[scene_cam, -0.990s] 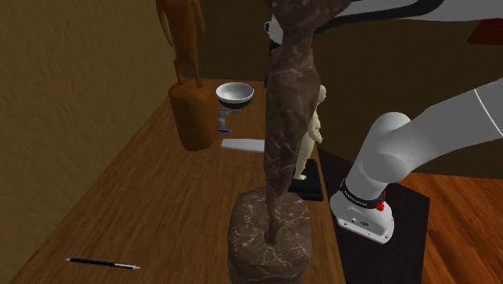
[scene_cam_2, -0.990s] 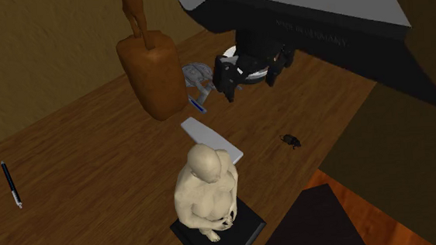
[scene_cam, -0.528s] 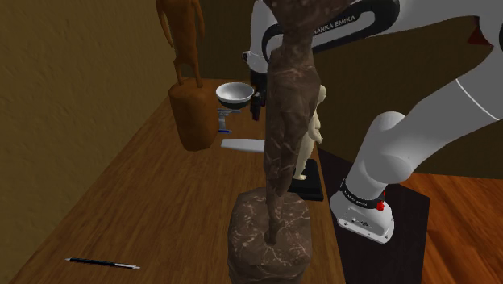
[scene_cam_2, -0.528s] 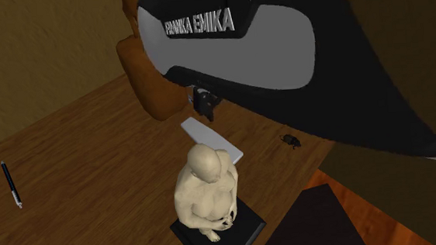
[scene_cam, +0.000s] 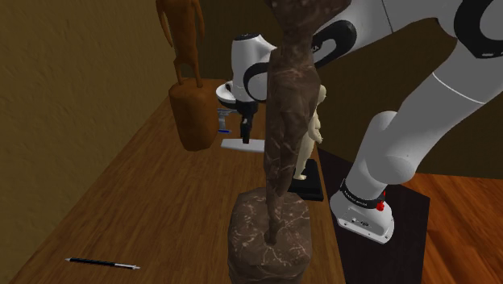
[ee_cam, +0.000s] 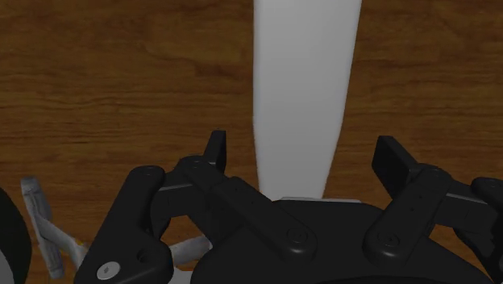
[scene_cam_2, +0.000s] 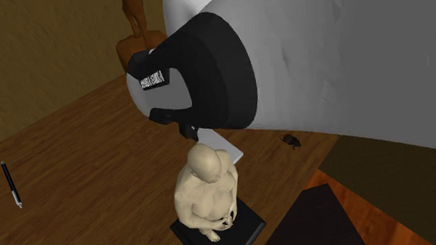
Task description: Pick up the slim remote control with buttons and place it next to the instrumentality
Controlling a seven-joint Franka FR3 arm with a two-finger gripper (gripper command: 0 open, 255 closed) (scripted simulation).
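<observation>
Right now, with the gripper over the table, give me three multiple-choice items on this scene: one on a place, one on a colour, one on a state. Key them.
1. Where does the remote control lie?
A. On the wooden table, below the gripper
B. Inside a drawer
C. On a shelf

2. What colour is the remote control drawn?
A. Red
B. Plain white
C. Green

3. How do the gripper's fingers stand?
A. Shut on the remote control
B. Shut on nothing, meeting
C. Open, either side of the remote control, not touching it

Key: 1 A, the wrist view shows it flat on the wood grain under the gripper. 2 B, it is a bare white strip. 3 C, wood shows between each finger and the remote control.
</observation>
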